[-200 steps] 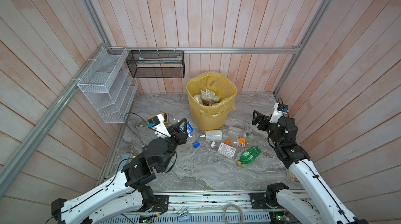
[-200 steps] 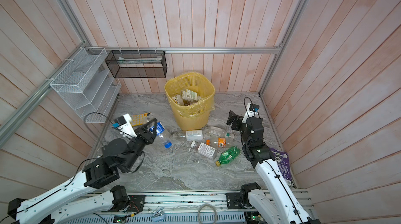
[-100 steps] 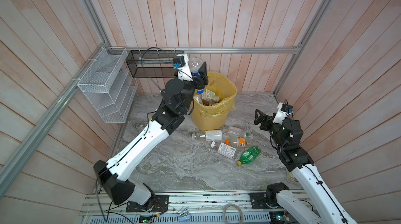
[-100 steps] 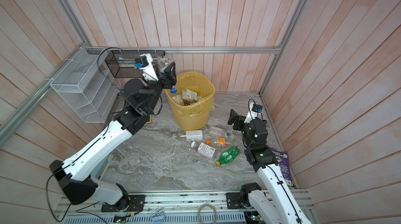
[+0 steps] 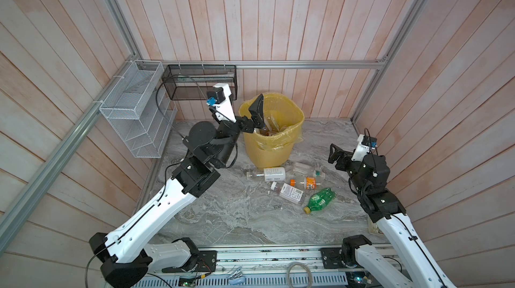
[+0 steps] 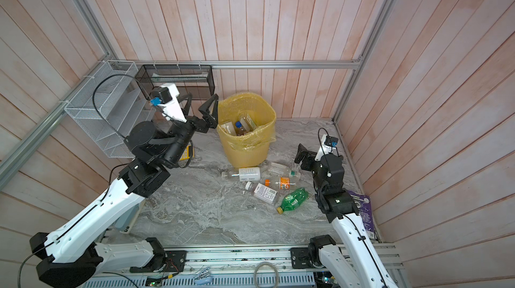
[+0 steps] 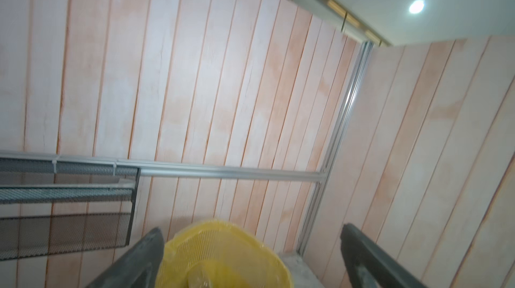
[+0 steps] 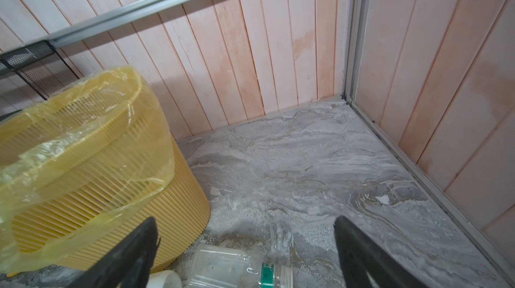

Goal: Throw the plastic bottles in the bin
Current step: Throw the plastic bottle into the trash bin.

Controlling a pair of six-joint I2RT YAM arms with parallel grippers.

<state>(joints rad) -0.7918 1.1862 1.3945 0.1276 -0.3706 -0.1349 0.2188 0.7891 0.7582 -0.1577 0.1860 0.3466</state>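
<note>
The yellow lattice bin [image 5: 274, 144] with its bag liner stands at the back wall and holds bottles; a blue-capped one [image 6: 238, 125] shows inside. My left gripper [image 6: 199, 108] hangs open and empty at the bin's left rim [image 7: 223, 233]. Several plastic bottles lie on the floor in front of the bin: a white-labelled one [image 5: 267, 173], a clear one with a green band [image 5: 306, 169], an orange-capped one [image 5: 305, 183], a white-capped one [image 5: 288, 192] and a green one [image 5: 319, 200]. My right gripper [image 5: 334, 155] is open just right of them, above the green-banded bottle [image 8: 223, 270].
A white wire rack [image 5: 133, 113] and a black mesh rack [image 5: 199, 83] hang on the walls at the back left. A yellow calculator [image 6: 187, 153] lies under my left arm. A purple packet [image 6: 362, 211] lies by the right wall.
My left arm rose from the floor with a bottle, swung over the bin and opened; the bottle is gone from its jaws. The right arm barely moved.
</note>
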